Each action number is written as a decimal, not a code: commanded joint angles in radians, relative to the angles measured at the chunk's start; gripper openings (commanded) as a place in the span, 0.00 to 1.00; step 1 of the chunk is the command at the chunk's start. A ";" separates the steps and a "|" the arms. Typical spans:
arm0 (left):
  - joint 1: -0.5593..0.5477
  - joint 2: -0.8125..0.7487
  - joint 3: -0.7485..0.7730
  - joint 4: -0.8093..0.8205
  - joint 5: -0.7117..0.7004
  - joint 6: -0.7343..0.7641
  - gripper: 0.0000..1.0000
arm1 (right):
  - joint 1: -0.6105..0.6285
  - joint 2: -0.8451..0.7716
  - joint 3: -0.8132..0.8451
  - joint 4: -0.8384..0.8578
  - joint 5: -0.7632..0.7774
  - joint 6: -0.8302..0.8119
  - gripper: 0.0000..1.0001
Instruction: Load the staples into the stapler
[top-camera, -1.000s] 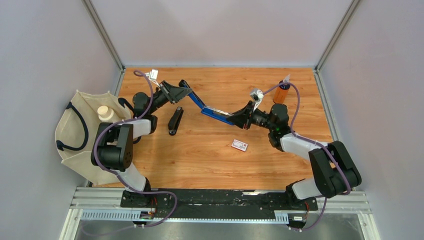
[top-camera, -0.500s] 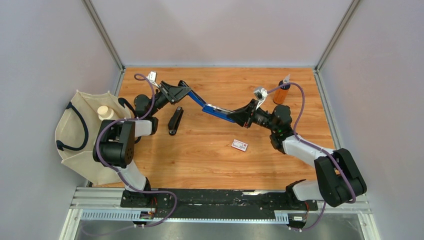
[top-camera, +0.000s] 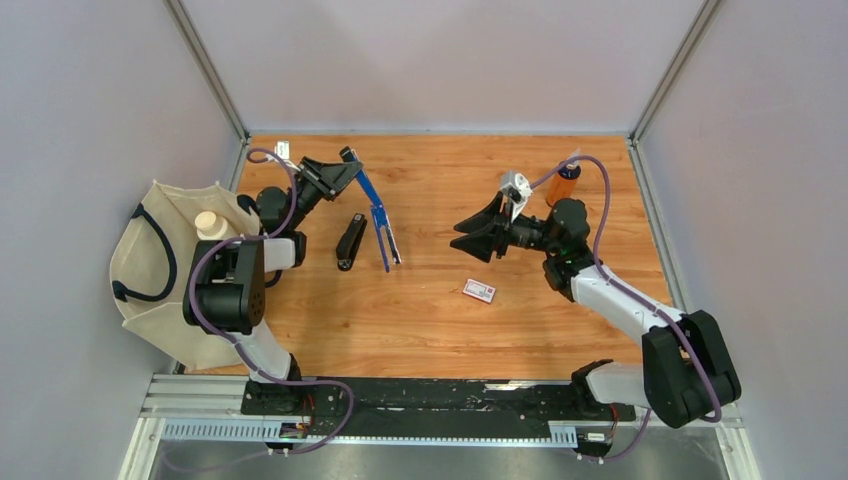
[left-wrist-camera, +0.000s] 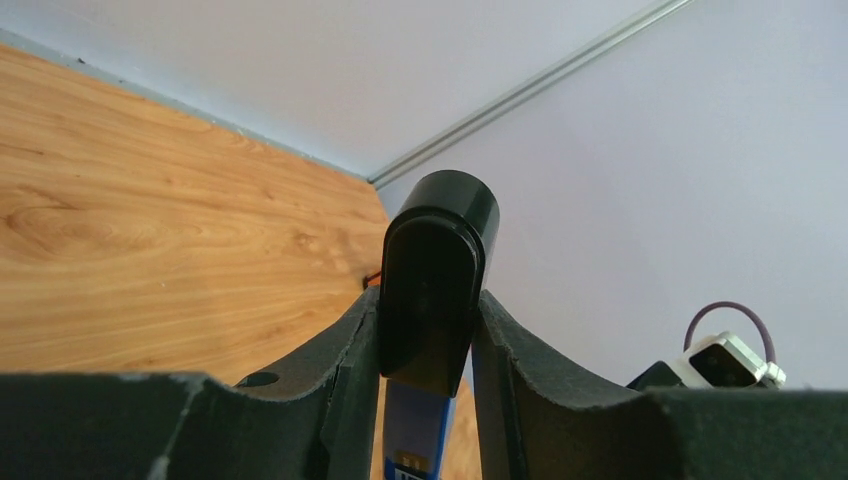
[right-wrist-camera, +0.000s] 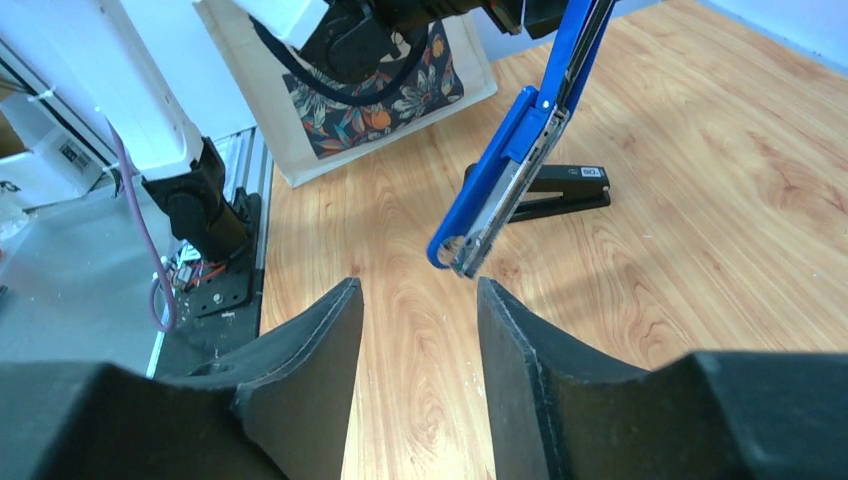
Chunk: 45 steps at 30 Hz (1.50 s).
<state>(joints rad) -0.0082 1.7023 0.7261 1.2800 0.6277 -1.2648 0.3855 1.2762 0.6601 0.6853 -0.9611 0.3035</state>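
**Blue stapler hangs open, staples wait on the table**

The left gripper (left-wrist-camera: 430, 320) is clamped on the black rounded end of the blue stapler (right-wrist-camera: 505, 170), in the upper left of the overhead view. The stapler dangles from that grip with its two arms splayed apart. The right gripper (right-wrist-camera: 420, 290), right of centre, has its fingers spread with nothing between them. The staples box (top-camera: 479, 291) lies flat on the table (top-camera: 450, 340) just below it, touching neither gripper; no loose strip shows.

The risk, as I judge it, is that a one-end pinch lets the stapler swing or slip when a strip is pushed in. The small box may also skid under the fingers. A black stapler (top-camera: 350, 241) lies just beside the hanging arms and could be knocked. An orange bottle (top-camera: 565, 186) at upper right and a tote bag (top-camera: 150, 300) at far left are well apart.
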 joint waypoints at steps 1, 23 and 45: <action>-0.012 -0.016 0.055 0.104 0.012 0.004 0.00 | 0.009 0.002 0.041 -0.047 -0.054 -0.072 0.50; -0.277 -0.015 0.133 0.107 0.162 0.008 0.00 | 0.090 0.202 0.225 -0.257 -0.054 -0.152 0.79; -0.331 -0.030 0.124 0.108 0.152 -0.024 0.00 | 0.102 0.339 0.262 -0.135 -0.116 -0.038 0.60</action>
<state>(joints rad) -0.3355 1.7130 0.8165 1.2751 0.7998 -1.2457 0.4835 1.6039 0.8940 0.4580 -1.0290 0.2222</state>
